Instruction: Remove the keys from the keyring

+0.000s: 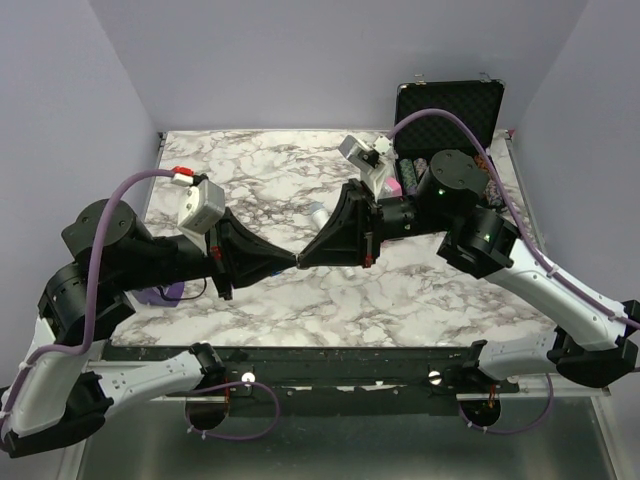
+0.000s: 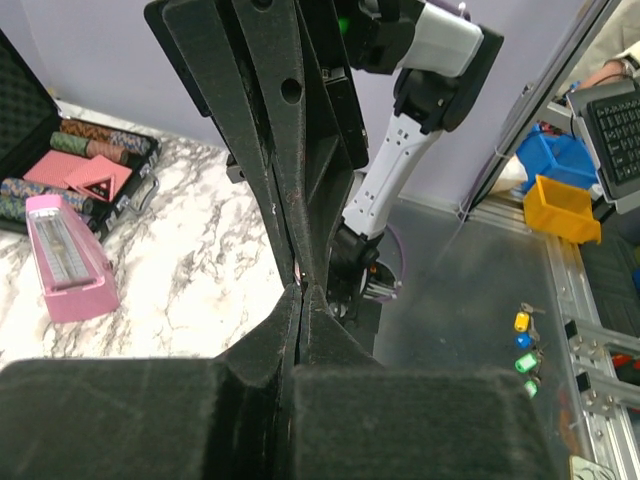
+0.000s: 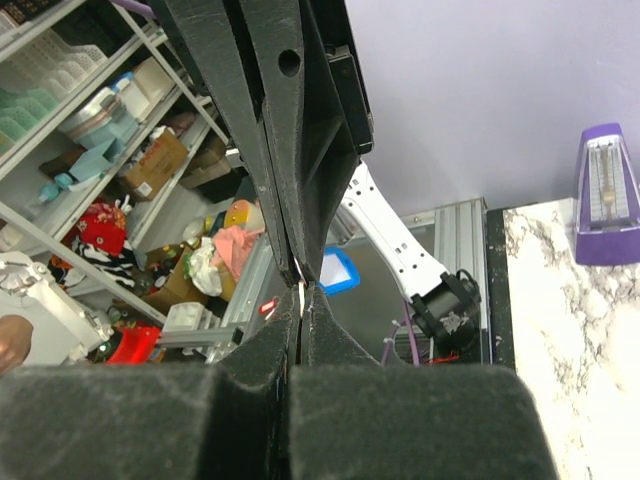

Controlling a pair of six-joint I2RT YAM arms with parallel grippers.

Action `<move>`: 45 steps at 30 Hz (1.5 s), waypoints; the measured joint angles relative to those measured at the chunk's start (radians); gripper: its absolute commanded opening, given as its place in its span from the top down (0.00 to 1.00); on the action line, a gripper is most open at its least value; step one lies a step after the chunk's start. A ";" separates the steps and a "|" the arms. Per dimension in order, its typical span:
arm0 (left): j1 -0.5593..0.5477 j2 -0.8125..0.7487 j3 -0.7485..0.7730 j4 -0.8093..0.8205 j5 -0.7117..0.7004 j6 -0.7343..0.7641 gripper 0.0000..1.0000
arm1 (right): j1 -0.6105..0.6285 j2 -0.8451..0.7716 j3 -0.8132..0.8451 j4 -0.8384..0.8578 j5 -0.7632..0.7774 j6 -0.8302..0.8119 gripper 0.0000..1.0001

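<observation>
My left gripper (image 1: 293, 259) and right gripper (image 1: 303, 258) meet tip to tip above the middle of the marble table (image 1: 270, 170). Both are shut. In the right wrist view a thin silver sliver, seemingly the keyring (image 3: 302, 293), is pinched edge-on where my right gripper (image 3: 302, 300) meets the left fingertips (image 3: 300, 262). In the left wrist view my left gripper (image 2: 300, 292) touches the right fingertips (image 2: 305, 262), and the metal is almost hidden. No blue key head shows at the tips. A small pale blue item (image 1: 315, 213) lies on the table behind them; I cannot tell whether it is the key.
An open black case (image 1: 447, 105) with poker chips (image 2: 95, 140) stands at the back right, a pink metronome (image 2: 68, 262) beside it. A purple metronome (image 3: 604, 195) stands at the left near my left arm. Coloured key tags (image 2: 523, 340) lie off the table.
</observation>
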 measured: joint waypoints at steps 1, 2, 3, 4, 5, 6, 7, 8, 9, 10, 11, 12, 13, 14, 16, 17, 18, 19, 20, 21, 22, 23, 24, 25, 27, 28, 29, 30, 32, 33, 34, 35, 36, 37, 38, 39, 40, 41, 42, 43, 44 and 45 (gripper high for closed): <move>0.000 0.002 0.000 -0.009 0.002 0.005 1.00 | 0.000 0.000 -0.001 -0.010 0.000 -0.003 0.99; 0.000 0.006 0.001 -0.018 0.007 0.010 1.00 | 0.000 0.000 -0.002 -0.019 -0.003 -0.005 0.99; 0.000 0.010 0.001 -0.026 0.013 0.014 1.00 | 0.000 0.000 -0.003 -0.028 -0.004 -0.007 0.99; 0.001 0.012 0.001 -0.032 0.018 0.018 1.00 | 0.000 -0.001 -0.003 -0.038 -0.006 -0.009 0.99; 0.001 0.014 0.001 -0.039 0.022 0.021 1.00 | 0.000 -0.001 -0.004 -0.046 -0.009 -0.011 0.99; 0.001 0.018 0.002 -0.047 0.028 0.024 1.00 | 0.000 -0.002 -0.005 -0.053 -0.011 -0.012 0.99; 0.001 0.021 0.003 -0.054 0.033 0.027 1.00 | 0.000 -0.002 -0.006 -0.061 -0.013 -0.013 0.99; 0.001 0.024 0.003 -0.061 0.040 0.030 1.00 | 0.000 -0.003 -0.007 -0.067 -0.016 -0.015 0.99; 0.001 0.027 0.004 -0.066 0.043 0.032 1.00 | 0.000 -0.003 -0.008 -0.072 -0.019 -0.016 0.99; 0.001 0.029 0.005 -0.071 0.047 0.035 1.00 | -0.002 -0.003 -0.010 -0.077 -0.023 -0.019 0.99; 0.002 0.032 0.006 -0.076 0.052 0.038 1.00 | -0.002 -0.003 -0.011 -0.082 -0.026 -0.019 0.99; 0.002 0.034 0.006 -0.079 0.058 0.040 1.00 | -0.002 -0.005 -0.011 -0.089 -0.029 -0.021 0.99; 0.002 0.037 0.006 -0.083 0.065 0.042 1.00 | -0.002 -0.005 -0.011 -0.094 -0.033 -0.022 0.99; 0.002 0.040 0.007 -0.086 0.072 0.043 1.00 | -0.002 -0.006 -0.012 -0.100 -0.035 -0.023 0.99; 0.002 0.048 0.009 -0.096 0.087 0.045 1.00 | -0.002 -0.008 -0.014 -0.113 -0.041 -0.023 0.99; 0.002 0.052 0.009 -0.104 0.095 0.047 1.00 | -0.002 -0.010 -0.016 -0.119 -0.043 -0.026 0.99; 0.002 0.055 0.009 -0.108 0.100 0.048 1.00 | -0.002 -0.011 -0.019 -0.124 -0.048 -0.027 0.99; 0.002 0.060 0.010 -0.115 0.109 0.049 1.00 | -0.002 -0.012 -0.021 -0.130 -0.051 -0.029 0.99; 0.002 0.062 0.010 -0.120 0.113 0.050 1.00 | -0.002 -0.013 -0.023 -0.137 -0.054 -0.030 0.99; 0.002 0.064 0.009 -0.127 0.119 0.052 1.00 | -0.002 -0.013 -0.024 -0.145 -0.056 -0.030 0.99; 0.002 0.068 0.009 -0.132 0.124 0.055 1.00 | -0.002 -0.013 -0.025 -0.153 -0.058 -0.031 0.99; 0.002 0.071 0.009 -0.138 0.128 0.059 1.00 | -0.002 -0.013 -0.025 -0.160 -0.058 -0.031 0.99; 0.002 0.074 0.009 -0.144 0.132 0.063 1.00 | -0.002 -0.014 -0.025 -0.169 -0.058 -0.032 0.99; 0.002 0.077 0.009 -0.149 0.134 0.064 1.00 | -0.002 -0.014 -0.025 -0.180 -0.058 -0.034 0.99; 0.002 0.085 0.009 -0.165 0.140 0.071 1.00 | -0.002 -0.014 -0.025 -0.198 -0.059 -0.039 0.99; 0.002 0.088 0.009 -0.172 0.142 0.074 1.00 | -0.002 -0.014 -0.025 -0.210 -0.059 -0.042 0.99; 0.002 0.092 0.008 -0.180 0.146 0.077 1.00 | -0.002 -0.014 -0.025 -0.225 -0.058 -0.047 0.99; 0.002 0.095 0.006 -0.186 0.150 0.081 1.00 | -0.002 -0.014 -0.025 -0.237 -0.058 -0.049 0.99; 0.002 0.099 0.000 -0.193 0.155 0.085 1.00 | -0.002 -0.013 -0.025 -0.254 -0.058 -0.056 0.99; 0.002 0.100 -0.003 -0.196 0.156 0.088 1.00 | -0.002 -0.013 -0.025 -0.262 -0.057 -0.057 0.99; 0.002 0.101 -0.005 -0.198 0.158 0.089 1.00 | -0.002 -0.013 -0.025 -0.272 -0.056 -0.060 0.99; 0.002 0.101 -0.010 -0.200 0.159 0.091 1.00 | -0.002 -0.013 -0.025 -0.281 -0.056 -0.063 0.99; 0.002 0.102 -0.016 -0.202 0.161 0.093 1.00 | -0.002 -0.013 -0.025 -0.290 -0.055 -0.065 0.99; 0.002 0.103 -0.019 -0.203 0.163 0.094 1.00 | -0.002 -0.012 -0.025 -0.298 -0.053 -0.067 0.99; 0.002 0.103 -0.025 -0.205 0.163 0.095 1.00 | -0.002 -0.011 -0.025 -0.307 -0.051 -0.071 0.99; 0.002 0.103 -0.031 -0.206 0.163 0.096 1.00 | -0.002 -0.010 -0.025 -0.315 -0.049 -0.073 0.99; 0.002 0.103 -0.034 -0.208 0.163 0.098 1.00 | -0.002 -0.010 -0.025 -0.325 -0.048 -0.076 0.99; 0.002 0.103 -0.040 -0.210 0.164 0.100 1.00 | -0.002 -0.009 -0.025 -0.336 -0.045 -0.079 0.99; 0.002 0.103 -0.045 -0.212 0.163 0.103 1.00 | -0.002 -0.008 -0.024 -0.346 -0.040 -0.082 0.99; 0.002 0.103 -0.051 -0.214 0.163 0.106 1.00 | -0.002 -0.006 -0.024 -0.356 -0.037 -0.085 0.99; 0.002 0.104 -0.056 -0.216 0.163 0.108 1.00 | -0.002 -0.005 -0.023 -0.367 -0.033 -0.090 0.99; 0.002 0.104 -0.061 -0.216 0.163 0.111 1.00 | -0.002 -0.004 -0.021 -0.378 -0.030 -0.094 0.99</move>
